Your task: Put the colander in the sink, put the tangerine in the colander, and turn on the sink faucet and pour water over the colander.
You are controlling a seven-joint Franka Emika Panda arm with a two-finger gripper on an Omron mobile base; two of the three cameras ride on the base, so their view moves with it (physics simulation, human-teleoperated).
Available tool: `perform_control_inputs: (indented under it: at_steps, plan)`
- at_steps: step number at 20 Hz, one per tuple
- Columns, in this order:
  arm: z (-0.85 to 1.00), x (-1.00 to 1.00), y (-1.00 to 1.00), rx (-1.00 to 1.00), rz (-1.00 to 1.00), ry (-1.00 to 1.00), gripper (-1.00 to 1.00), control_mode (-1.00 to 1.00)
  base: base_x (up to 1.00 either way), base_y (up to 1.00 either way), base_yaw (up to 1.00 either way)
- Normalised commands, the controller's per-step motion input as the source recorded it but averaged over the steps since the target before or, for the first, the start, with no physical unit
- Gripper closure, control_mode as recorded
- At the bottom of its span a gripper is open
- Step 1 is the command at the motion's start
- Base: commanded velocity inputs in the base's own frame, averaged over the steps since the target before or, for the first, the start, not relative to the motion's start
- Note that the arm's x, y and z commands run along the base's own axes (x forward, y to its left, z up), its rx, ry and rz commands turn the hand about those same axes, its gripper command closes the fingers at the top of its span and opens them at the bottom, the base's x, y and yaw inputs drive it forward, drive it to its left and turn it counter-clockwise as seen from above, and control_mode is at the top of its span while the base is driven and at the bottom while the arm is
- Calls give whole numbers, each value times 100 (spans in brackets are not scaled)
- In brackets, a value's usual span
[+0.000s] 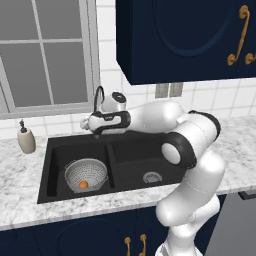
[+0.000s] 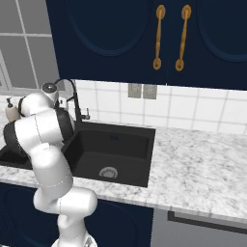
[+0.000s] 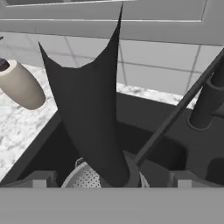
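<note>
- Claw reaches over the back rim of the sink beside the sink faucet, at 12 o'clock from the left basin; whether it is released or clenched I cannot tell, since its tips are barely visible in the hand view.
- Left base view alone shows the colander sitting on the left basin's floor, with the tangerine inside it, toward its 6 o'clock side.
- Right base view shows the right basin with its round silver drain; the arm hides the left basin there.
- Hand view looks down past the faucet's dark base at 3 o'clock, catches the colander's perforated rim at 6 o'clock and the beige soap dispenser on the counter at 9 o'clock.
- A dark pointed shape covers the middle of the hand view; what it is I cannot tell.
</note>
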Motion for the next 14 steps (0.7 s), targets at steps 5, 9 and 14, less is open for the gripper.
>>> perform_control_inputs:
  at_steps: [5,9,14]
  plan:
    - [-5,47,39,0,0,0,-100,-100,0,0,0]
    - [-13,62,28,0,0,0,-100,-100,0,0,0]
    - [-1,1,-12,0,-2,0,-100,-100,0,0,0]
